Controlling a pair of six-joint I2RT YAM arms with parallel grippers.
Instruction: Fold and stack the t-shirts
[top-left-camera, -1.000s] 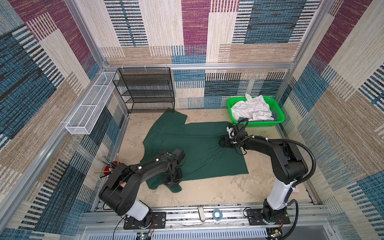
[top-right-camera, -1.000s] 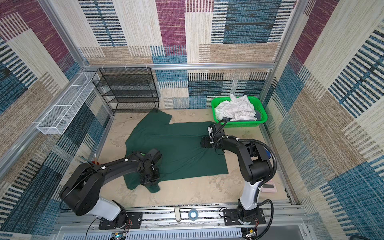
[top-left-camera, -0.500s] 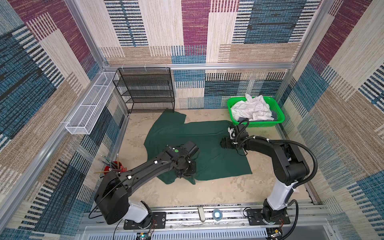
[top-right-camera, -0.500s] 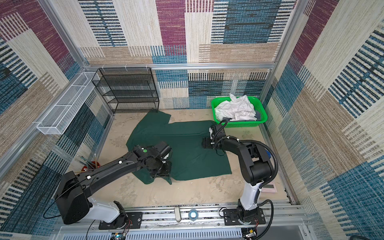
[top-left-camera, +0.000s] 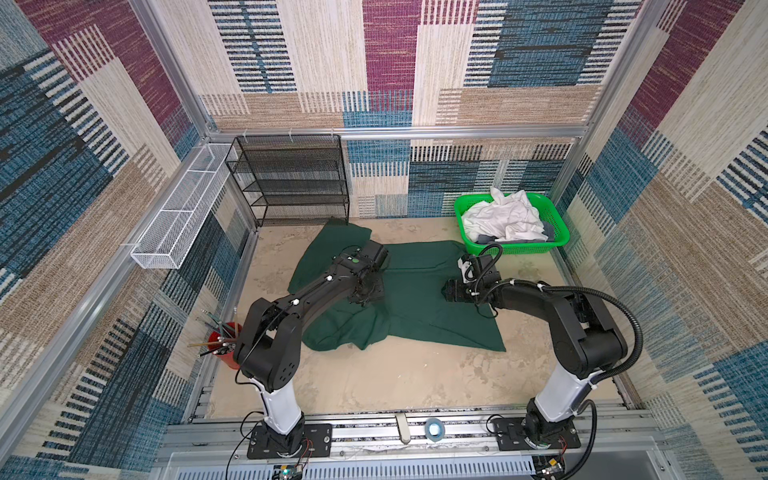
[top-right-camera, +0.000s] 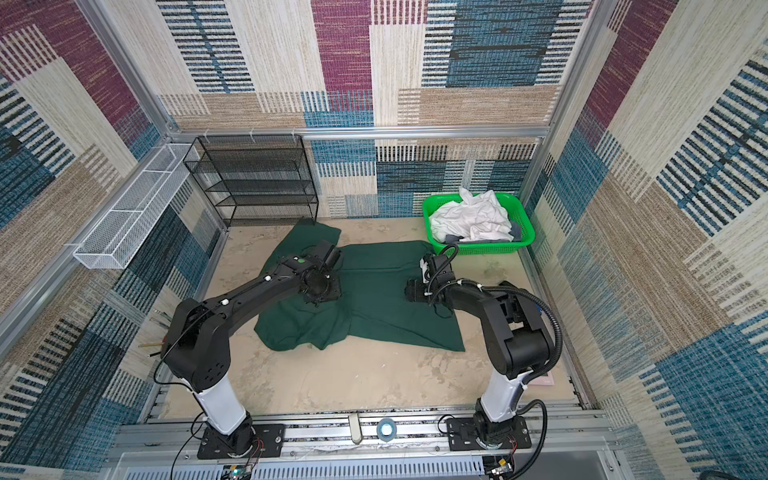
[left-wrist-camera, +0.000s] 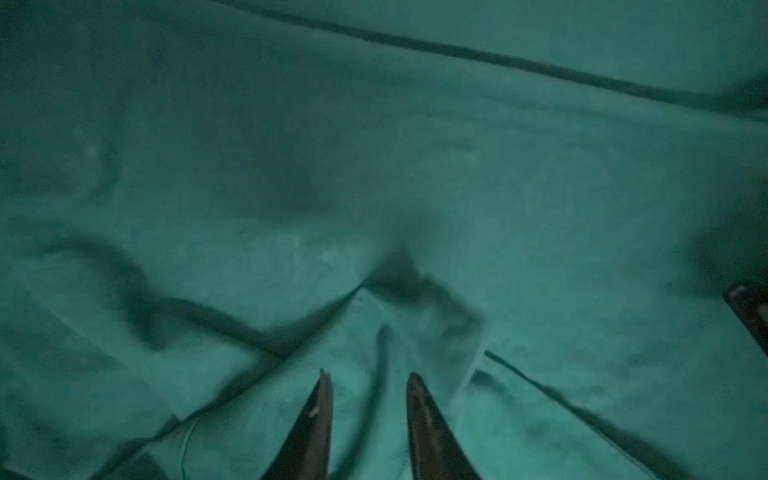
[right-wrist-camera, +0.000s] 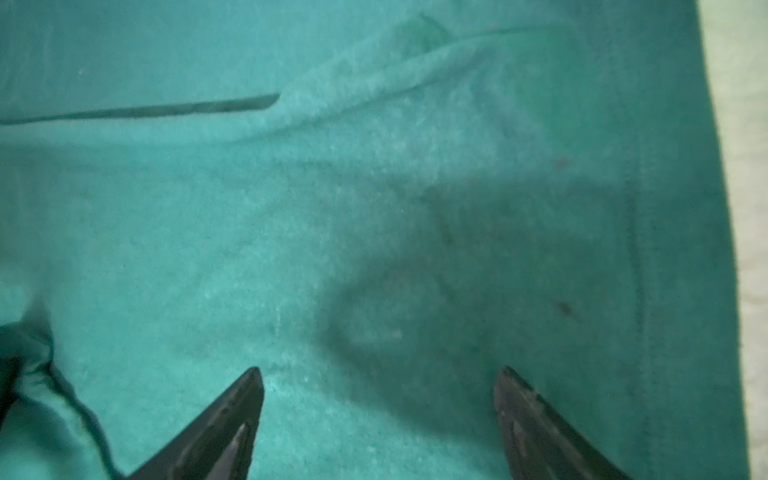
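Dark green tee: big plain one, spread over the middle of the counter, and its right half lies pretty flat.
Left side of it: way messier. The cloth is doubled over on itself and ends in a soft rounded lump at the near-left corner.
Far end of it: one sleeve pokes out toward the foot of the black wire rack.
Right edge of it: straight, with a stitched line running along it. It lies on bare counter, easy to see in the right wrist view.
Creases: one long thin line runs across the body, and the left wrist view shows a bunch of wavy folds.
Left claw: down on the rumpled part near the tee's middle. The jaws are parted just a little and a small ridge of cloth runs up between them, not pinched as far as I can see.
Right claw: jaws wide apart, low over a smooth patch near the right edge, nothing in it.
White tees: crumpled heap in the green basket at the far right corner, just beyond the green tee.
Grey fabric: a bit peeks out from under that white heap.
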